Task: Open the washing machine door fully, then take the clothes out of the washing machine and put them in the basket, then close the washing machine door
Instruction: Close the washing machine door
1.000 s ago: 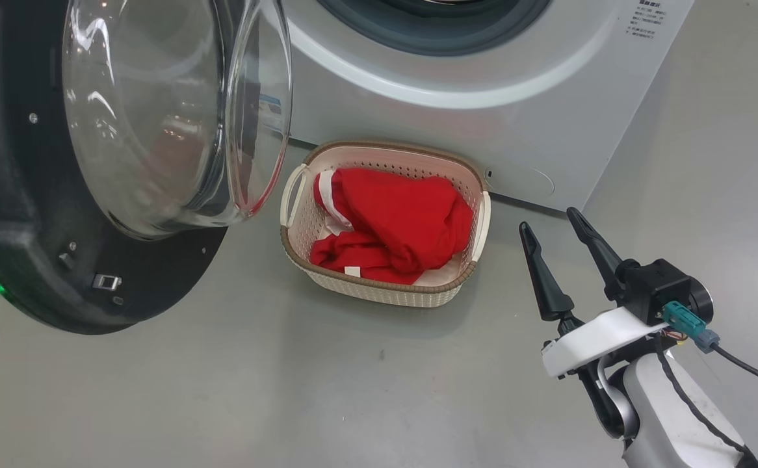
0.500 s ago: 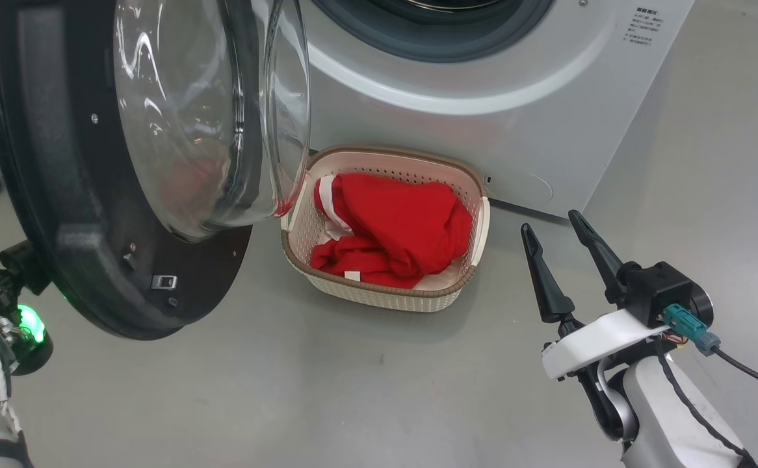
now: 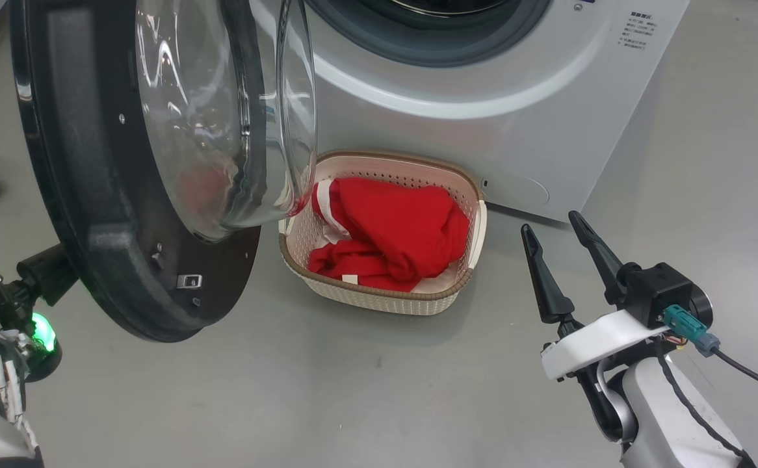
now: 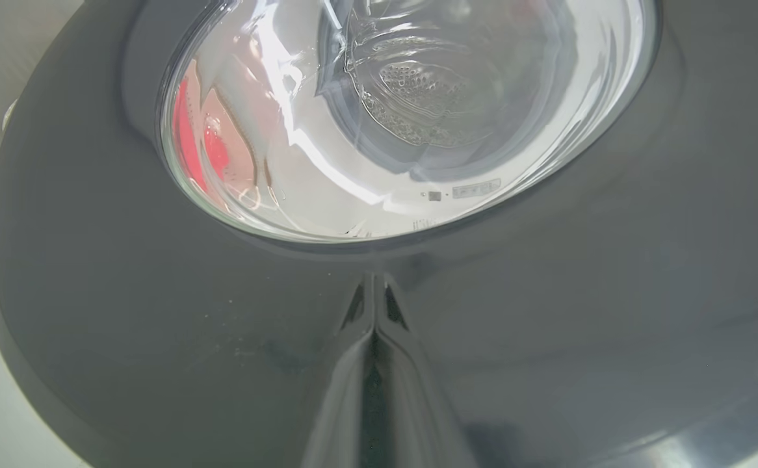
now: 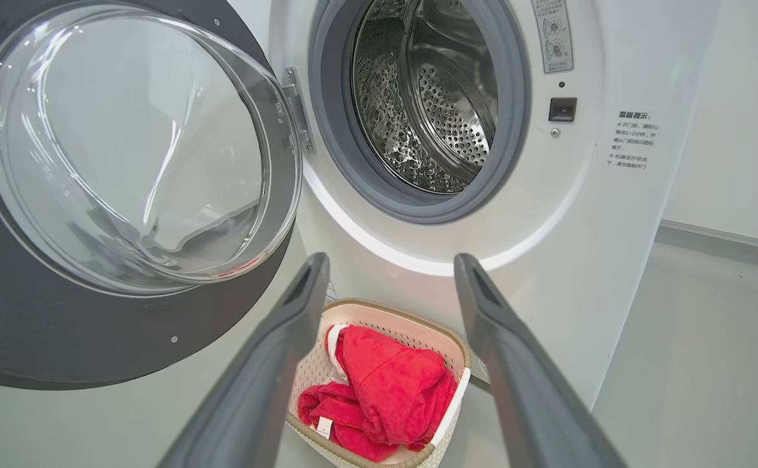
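Nearest, at four o'clock from the robot's head: the right gripper [image 3: 548, 221], its two dark fingers spread wide and holding nothing. It hangs over bare floor [image 3: 301, 390] well apart from the work, presumably to leave the door room to swing.

At eight o'clock, the left arm [image 3: 2, 312] reaches behind the washing machine door [image 3: 86, 195]. The left wrist view supplies what that door screens from the head. It shows the left gripper [image 4: 374, 289] with fingers pressed together into one blunt point. The tips sit at the glossy black rim just below the glass bowl [image 4: 385, 117] and meet their own reflection. Contact looks likely, and a closed point suits pushing rather than grasping.

Centre: the basket [image 3: 379, 298] on the floor, just in front of the washing machine [image 3: 483, 136], where a short drop from the opening would end. The clothes [image 3: 395, 227], red with white trim, lie heaped inside it.

At ten o'clock the door stands part-way open, its bowl above and beside the basket's left end.

Farthest, at twelve: the right wrist view looks straight into the steel drum [image 5: 437, 97], ringed by the grey gasket [image 5: 330, 130], and finds no garment there. Judged from this, unloading is done and closing the door is the step in hand.
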Tool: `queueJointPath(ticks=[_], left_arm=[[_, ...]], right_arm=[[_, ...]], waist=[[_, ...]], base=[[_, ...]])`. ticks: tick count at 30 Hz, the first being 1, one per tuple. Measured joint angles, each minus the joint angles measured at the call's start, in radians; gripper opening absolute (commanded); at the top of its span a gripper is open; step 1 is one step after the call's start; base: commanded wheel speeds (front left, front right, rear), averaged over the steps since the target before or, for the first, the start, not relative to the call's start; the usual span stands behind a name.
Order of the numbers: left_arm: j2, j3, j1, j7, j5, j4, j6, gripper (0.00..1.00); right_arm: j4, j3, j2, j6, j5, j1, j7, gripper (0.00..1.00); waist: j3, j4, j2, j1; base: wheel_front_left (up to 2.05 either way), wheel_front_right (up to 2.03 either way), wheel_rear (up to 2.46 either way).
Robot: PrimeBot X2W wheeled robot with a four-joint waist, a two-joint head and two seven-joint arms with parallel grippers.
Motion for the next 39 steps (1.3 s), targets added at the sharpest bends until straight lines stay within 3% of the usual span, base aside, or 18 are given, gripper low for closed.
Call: queueJointPath(ticks=[8, 15, 22, 27, 33, 39], left_arm=[[0.000, 0.008, 0.037, -0.066, 0.031, -0.081, 0.000, 0.00], [0.032, 0.052, 0.049, -0.245, 0.105, -0.180, -0.001, 0.00], [0.106, -0.079, 0.139, -0.360, 0.239, -0.376, -0.001, 0.00], [0.125, -0.161, 0.200, -0.490, 0.299, -0.481, -0.001, 0.00], [0.154, -0.216, 0.271, -0.707, 0.374, -0.572, -0.002, 0.00], [0.205, -0.329, 0.376, -0.928, 0.510, -0.631, -0.002, 0.00]], right_arm=[[0.000, -0.002, 0.005, 0.000, 0.000, 0.002, 0.000, 1.00], [-0.001, -0.012, 0.006, 0.000, 0.000, 0.013, 0.000, 1.00], [-0.001, -0.008, 0.014, 0.000, 0.000, 0.018, 0.000, 1.00], [-0.001, -0.006, 0.014, 0.000, 0.000, 0.019, 0.000, 1.00], [-0.001, -0.005, 0.015, 0.000, 0.000, 0.021, 0.000, 1.00], [-0.001, -0.003, 0.016, 0.000, 0.000, 0.024, 0.000, 1.00]], waist=[[-0.006, -0.004, 0.0000, 0.0000], [-0.017, -0.001, 0.0000, 0.0000], [-0.028, 0.006, 0.0000, 0.0000], [-0.031, 0.007, 0.0000, 0.0000], [-0.033, 0.007, 0.0000, 0.0000], [-0.034, 0.008, 0.0000, 0.0000]], base=[[0.00, 0.00, 0.00], [0.00, 0.00, 0.00], [0.00, 0.00, 0.00], [0.00, 0.00, 0.00], [0.00, 0.00, 0.00], [0.00, 0.00, 0.00]])
